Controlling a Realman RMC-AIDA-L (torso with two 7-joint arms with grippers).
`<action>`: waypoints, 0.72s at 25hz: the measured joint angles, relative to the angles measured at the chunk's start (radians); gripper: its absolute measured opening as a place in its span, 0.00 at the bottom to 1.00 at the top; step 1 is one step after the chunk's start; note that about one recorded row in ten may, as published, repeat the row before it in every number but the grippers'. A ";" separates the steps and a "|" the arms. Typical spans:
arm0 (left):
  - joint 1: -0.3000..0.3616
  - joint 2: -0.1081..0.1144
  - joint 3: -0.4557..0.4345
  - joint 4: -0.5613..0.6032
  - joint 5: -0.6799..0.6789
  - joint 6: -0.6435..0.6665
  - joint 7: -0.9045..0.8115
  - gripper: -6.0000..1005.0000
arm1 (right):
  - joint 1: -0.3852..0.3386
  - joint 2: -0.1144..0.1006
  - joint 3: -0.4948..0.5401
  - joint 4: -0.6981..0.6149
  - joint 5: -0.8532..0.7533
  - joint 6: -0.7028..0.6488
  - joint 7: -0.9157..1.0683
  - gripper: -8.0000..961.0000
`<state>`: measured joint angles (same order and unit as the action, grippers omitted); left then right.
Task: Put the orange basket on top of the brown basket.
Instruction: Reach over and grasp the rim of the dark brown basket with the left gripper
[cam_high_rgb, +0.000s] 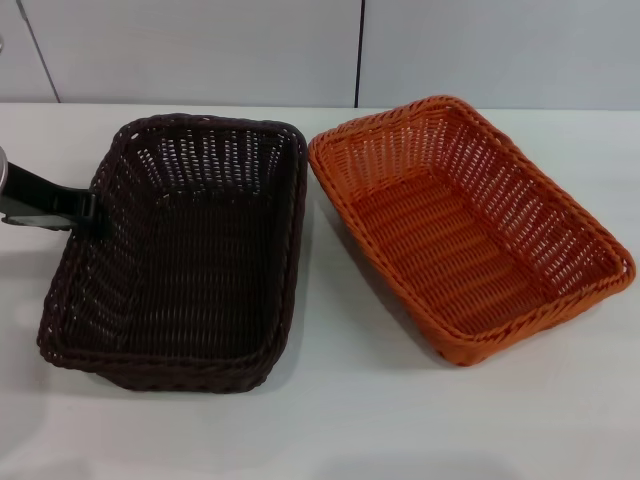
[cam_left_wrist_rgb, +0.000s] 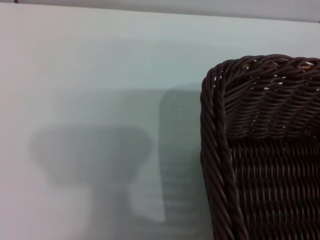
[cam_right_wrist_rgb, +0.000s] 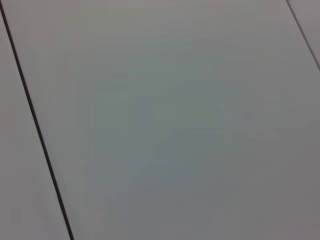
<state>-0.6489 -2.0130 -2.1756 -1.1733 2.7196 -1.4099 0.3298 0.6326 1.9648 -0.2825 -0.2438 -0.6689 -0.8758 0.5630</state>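
Note:
The brown basket (cam_high_rgb: 180, 255) stands upright on the white table, left of centre. The orange basket (cam_high_rgb: 465, 225) stands upright on the table to its right, turned at an angle, with a narrow gap between the two. Both are empty. My left gripper (cam_high_rgb: 88, 212) is at the brown basket's left rim, level with the rim's far half. The left wrist view shows one corner of the brown basket (cam_left_wrist_rgb: 260, 145) and bare table beside it. My right gripper is out of view; its wrist view shows only flat grey panels.
The white table (cam_high_rgb: 350, 420) runs around both baskets. Grey wall panels (cam_high_rgb: 200, 45) with dark seams stand behind the table's far edge.

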 joint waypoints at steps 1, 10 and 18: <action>0.000 0.000 0.000 0.000 0.000 0.000 0.000 0.23 | 0.000 0.000 0.001 0.000 0.002 0.000 0.000 0.81; 0.000 -0.005 -0.012 -0.079 -0.037 -0.013 0.050 0.21 | -0.001 -0.006 0.000 -0.001 0.005 0.000 0.000 0.81; 0.007 0.000 -0.034 -0.198 -0.067 -0.056 0.081 0.20 | -0.002 -0.006 0.006 -0.003 0.006 0.000 0.000 0.81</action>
<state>-0.6415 -2.0133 -2.2093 -1.3710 2.6522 -1.4658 0.4104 0.6302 1.9587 -0.2763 -0.2468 -0.6626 -0.8762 0.5628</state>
